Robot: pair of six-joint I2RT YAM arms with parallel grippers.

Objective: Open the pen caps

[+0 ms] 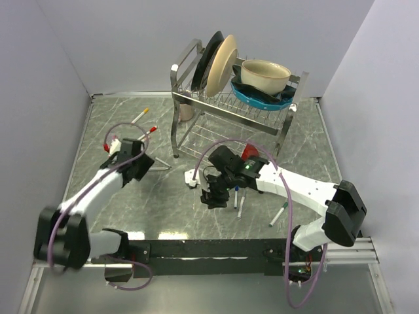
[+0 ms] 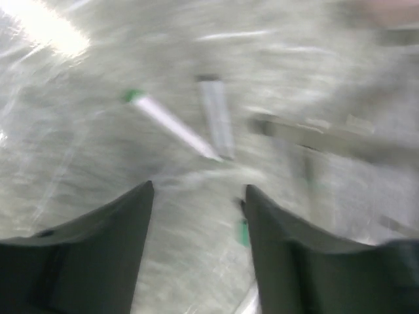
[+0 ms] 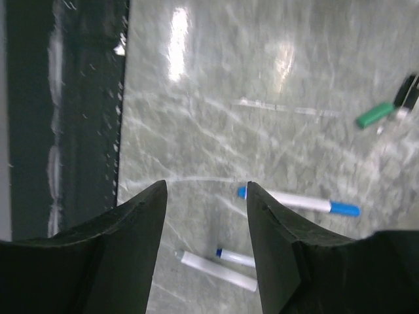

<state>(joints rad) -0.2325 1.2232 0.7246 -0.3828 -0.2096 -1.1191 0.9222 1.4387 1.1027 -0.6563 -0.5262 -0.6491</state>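
**Grey-veined tabletop, capped pens waiting, both end effectors empty**

Over by the left part of the tabletop: left end effector, jaws apart, nothing between them. Too blurred in that wrist view to say more. Near the middle of the tabletop, slightly toward the near edge: right end effector, also apart and empty, hovering above a white pen with a blue cap. Two more barrels just beside it, nearer the near edge. Toward the far edge, left of the dish rack: yellow cap and red cap, each seated on its pen. Off to one side, what looks like a loose green cap.

For a clean uncapping, probably best to start with the blue pen:
- Come down square across the barrel and clamp at mid-length, never over the cap seam.
- Lift clear of the neighbouring pens before anything else.
- Bring the other end effector onto the cap alone.
- Pull straight along the pen's axis, without bending or levering sideways.
- Set both pieces down well apart.
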